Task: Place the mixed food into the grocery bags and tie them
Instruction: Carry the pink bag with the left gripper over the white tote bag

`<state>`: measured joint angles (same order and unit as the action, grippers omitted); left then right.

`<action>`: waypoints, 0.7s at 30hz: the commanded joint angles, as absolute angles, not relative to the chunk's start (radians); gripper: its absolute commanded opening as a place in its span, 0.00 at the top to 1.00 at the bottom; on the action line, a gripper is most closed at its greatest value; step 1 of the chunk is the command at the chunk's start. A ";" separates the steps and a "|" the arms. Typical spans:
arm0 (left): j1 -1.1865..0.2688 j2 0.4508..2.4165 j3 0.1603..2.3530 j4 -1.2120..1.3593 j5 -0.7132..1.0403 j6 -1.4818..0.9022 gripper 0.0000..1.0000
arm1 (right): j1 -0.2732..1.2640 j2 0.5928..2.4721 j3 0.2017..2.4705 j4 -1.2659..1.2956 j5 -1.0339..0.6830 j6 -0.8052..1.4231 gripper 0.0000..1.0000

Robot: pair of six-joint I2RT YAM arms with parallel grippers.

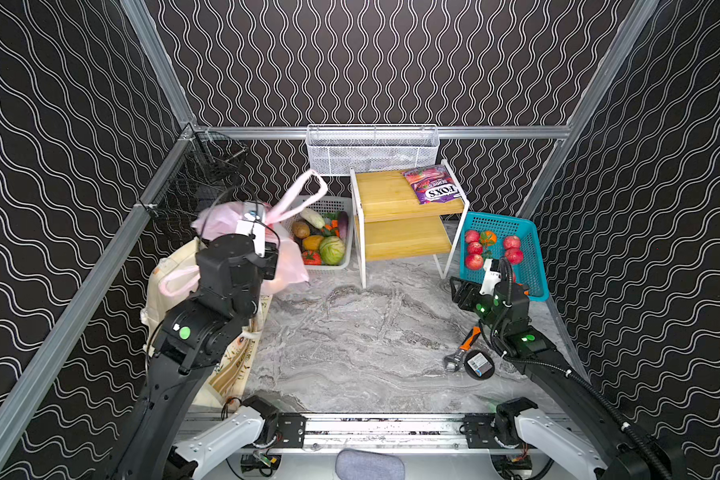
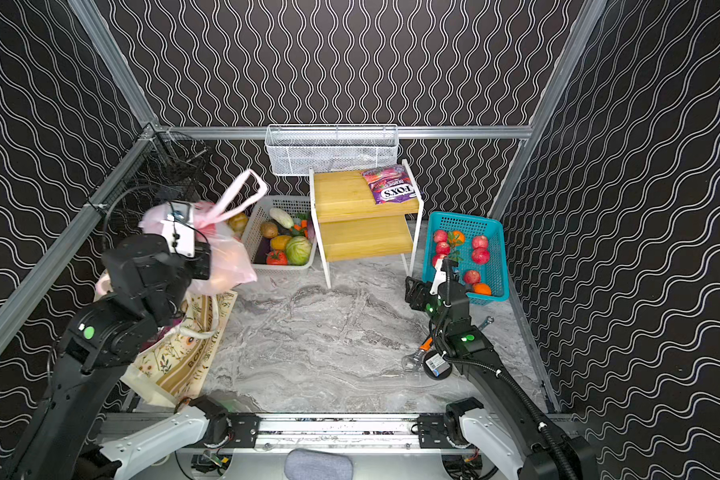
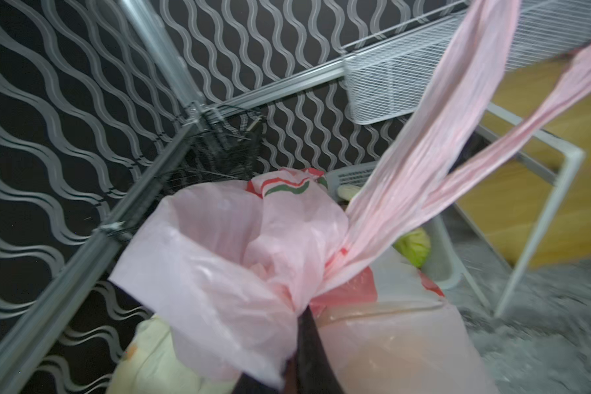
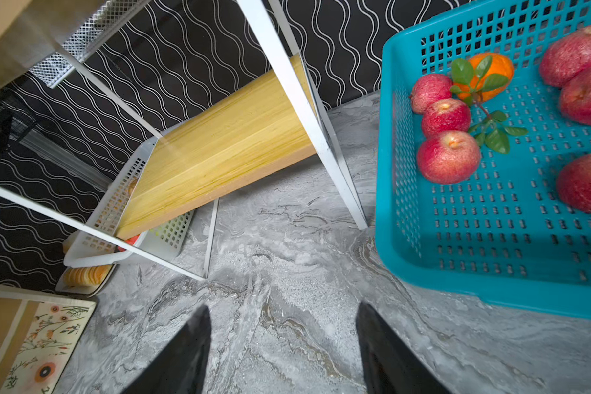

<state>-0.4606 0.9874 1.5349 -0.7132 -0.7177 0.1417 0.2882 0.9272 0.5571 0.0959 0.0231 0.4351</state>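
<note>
Plastic fills the left wrist view: your left gripper (image 3: 304, 319) is clenched on the bunched neck of the pink bag (image 3: 219, 259), whose handle loop (image 3: 423, 153) stands up free in front of the wire basket (image 3: 389, 78). The view is blurred, so you cannot tell what lies inside the bag.

In the right wrist view your right gripper (image 4: 284, 320) stands released, fingers (image 4: 188, 348) apart over the marble table (image 4: 287, 238), holding nothing. The blue basket (image 4: 386, 191) with red apples (image 4: 447, 157) sits just beside it; a corner of the tote (image 4: 38, 341) shows at the edge.

In both top views the pink bag (image 1: 292, 257) hangs at the left over the tote's far end, near the white basket (image 1: 337, 202) of vegetables (image 1: 331, 249). The tote (image 2: 184, 353) lies flat on the table along the left rail (image 1: 100, 266), print side up. The FOX'S bag (image 1: 433, 187) lies on the top board of the shelf (image 1: 387, 195), well apart from both bags. A wrench (image 1: 470, 336) lies beside your right arm
</note>
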 commanded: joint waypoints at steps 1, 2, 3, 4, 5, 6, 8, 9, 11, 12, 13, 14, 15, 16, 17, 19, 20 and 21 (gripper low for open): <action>-0.414 0.998 1.563 -0.717 -0.927 0.156 1.00 | 0.290 0.919 0.570 0.116 0.010 0.437 0.32; -0.394 0.982 1.553 -0.704 -0.979 0.147 1.00 | 0.290 0.915 0.572 0.111 0.012 0.433 0.32; -0.378 0.961 1.544 -0.690 -1.004 0.144 1.00 | 0.291 0.912 0.574 0.107 0.016 0.430 0.32; -0.368 0.940 1.536 -0.676 -1.028 0.146 1.00 | 0.290 0.908 0.574 0.104 0.020 0.427 0.32; -0.365 0.925 1.525 -0.660 -1.068 0.166 1.00 | 0.290 0.907 0.572 0.102 0.024 0.424 0.32; -0.364 0.918 1.511 -0.639 -1.114 0.200 1.00 | 0.291 0.904 0.571 0.103 0.024 0.422 0.32; -0.363 0.913 1.465 -0.577 -1.198 0.304 1.00 | 0.290 0.903 0.565 0.114 0.020 0.420 0.32; -0.360 0.919 1.463 -0.594 -1.207 0.309 1.00 | 0.290 0.906 0.565 0.123 0.016 0.417 0.32; -0.343 0.936 1.484 -0.691 -1.193 0.243 1.00 | 0.290 0.917 0.571 0.126 0.004 0.415 0.32; -0.327 0.940 1.475 -0.692 -1.189 0.249 1.00 | 0.290 0.921 0.578 0.123 -0.001 0.416 0.32; -0.301 0.947 1.455 -0.684 -1.186 0.268 1.00 | 0.290 0.930 0.584 0.119 -0.003 0.420 0.32; -0.261 0.957 1.440 -0.687 -1.158 0.276 1.00 | 0.290 0.934 0.593 0.115 -0.007 0.421 0.32; -0.213 0.968 1.436 -0.710 -1.114 0.262 1.00 | 0.290 0.939 0.595 0.114 -0.013 0.423 0.32; -0.140 0.986 1.444 -0.758 -1.033 0.225 1.00 | 0.290 0.940 0.600 0.114 -0.020 0.422 0.32; -0.055 1.004 1.447 -0.791 -0.940 0.201 1.00 | 0.291 0.942 0.602 0.115 -0.022 0.424 0.32; 0.112 1.044 1.449 -0.841 -0.776 0.179 1.00 | 0.290 0.942 0.603 0.111 -0.030 0.424 0.32; 0.162 1.059 1.448 -0.856 -0.739 0.172 1.00 | 0.290 0.941 0.603 0.109 -0.031 0.423 0.32; 0.163 1.057 1.443 -0.853 -0.748 0.162 1.00 | 0.290 0.941 0.602 0.105 -0.030 0.422 0.32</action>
<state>0.1078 1.0500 1.4441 -0.7971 -0.9016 0.2104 0.2878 0.9405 0.5915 0.0944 -0.0162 0.4225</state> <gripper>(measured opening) 0.085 0.682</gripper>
